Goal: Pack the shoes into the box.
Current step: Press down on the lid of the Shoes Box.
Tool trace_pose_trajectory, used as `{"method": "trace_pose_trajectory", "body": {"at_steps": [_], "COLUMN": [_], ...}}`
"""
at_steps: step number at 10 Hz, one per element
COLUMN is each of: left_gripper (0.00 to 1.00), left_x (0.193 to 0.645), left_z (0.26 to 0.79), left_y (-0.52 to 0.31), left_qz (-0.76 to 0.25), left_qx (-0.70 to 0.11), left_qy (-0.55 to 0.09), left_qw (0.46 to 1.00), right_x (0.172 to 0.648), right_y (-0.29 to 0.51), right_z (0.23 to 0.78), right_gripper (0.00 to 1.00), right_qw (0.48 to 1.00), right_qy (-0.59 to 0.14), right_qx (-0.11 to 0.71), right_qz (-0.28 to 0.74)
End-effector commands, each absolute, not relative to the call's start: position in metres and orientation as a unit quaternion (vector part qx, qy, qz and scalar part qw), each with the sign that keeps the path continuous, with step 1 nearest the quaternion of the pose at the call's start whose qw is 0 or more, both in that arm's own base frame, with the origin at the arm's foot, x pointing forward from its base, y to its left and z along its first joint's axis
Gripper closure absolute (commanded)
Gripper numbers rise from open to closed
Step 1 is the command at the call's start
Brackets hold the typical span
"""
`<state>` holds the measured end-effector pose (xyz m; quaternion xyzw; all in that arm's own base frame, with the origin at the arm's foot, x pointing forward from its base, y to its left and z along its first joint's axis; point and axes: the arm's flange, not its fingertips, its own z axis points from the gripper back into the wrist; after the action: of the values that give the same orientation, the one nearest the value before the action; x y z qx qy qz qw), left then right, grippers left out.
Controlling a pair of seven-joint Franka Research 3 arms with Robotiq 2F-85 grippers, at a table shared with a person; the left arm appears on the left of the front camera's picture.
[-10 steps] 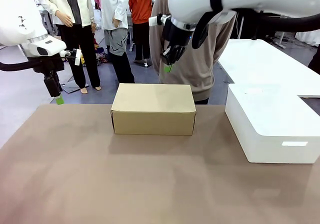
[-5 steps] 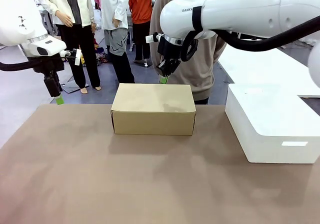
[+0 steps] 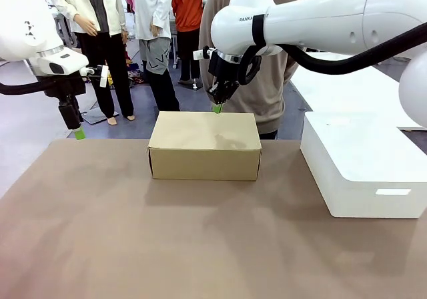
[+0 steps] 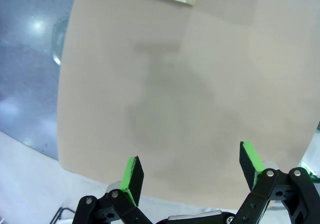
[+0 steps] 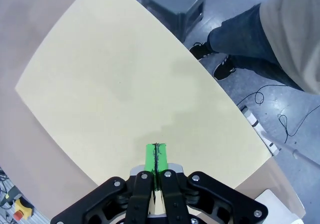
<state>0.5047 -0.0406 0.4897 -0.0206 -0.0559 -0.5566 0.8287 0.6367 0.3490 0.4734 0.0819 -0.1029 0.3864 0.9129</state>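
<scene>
- While the box sat closed at table centre, the right gripper, jaws pressed together, hovered over its far edge.
- The left gripper, jaws spread, hung beyond the far-left table corner.

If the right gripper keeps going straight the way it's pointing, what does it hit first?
Most likely the closed lid of the box, near its far edge: the right gripper, jaws shut, points down at it. The gap above the lid is hard to judge.

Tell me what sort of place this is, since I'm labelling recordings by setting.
Probably a robot lab or demo hall: two arms work at a brown table holding a closed cardboard box and white block, with loose cables on the grey floor.
</scene>
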Motion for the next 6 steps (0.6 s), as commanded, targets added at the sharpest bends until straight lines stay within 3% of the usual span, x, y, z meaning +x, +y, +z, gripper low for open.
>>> {"method": "trace_pose_trajectory", "body": {"at_steps": [1, 6], "left_gripper": [0.0, 0.0], "left_x": [0.505, 0.505], "left_z": [0.492, 0.492], "left_y": [-0.038, -0.038], "left_qz": [-0.559, -0.559], "left_qx": [-0.03, -0.03], "left_qy": [-0.057, -0.057], "left_qw": [0.827, 0.827], "right_x": [0.637, 0.659], "right_y": [0.349, 0.359], "right_z": [0.474, 0.442], "right_gripper": [1.0, 1.0], "right_qw": [0.913, 0.922], "right_qy": [-0.103, -0.115], "right_qx": [0.082, 0.087], "right_qz": [0.386, 0.358]}}
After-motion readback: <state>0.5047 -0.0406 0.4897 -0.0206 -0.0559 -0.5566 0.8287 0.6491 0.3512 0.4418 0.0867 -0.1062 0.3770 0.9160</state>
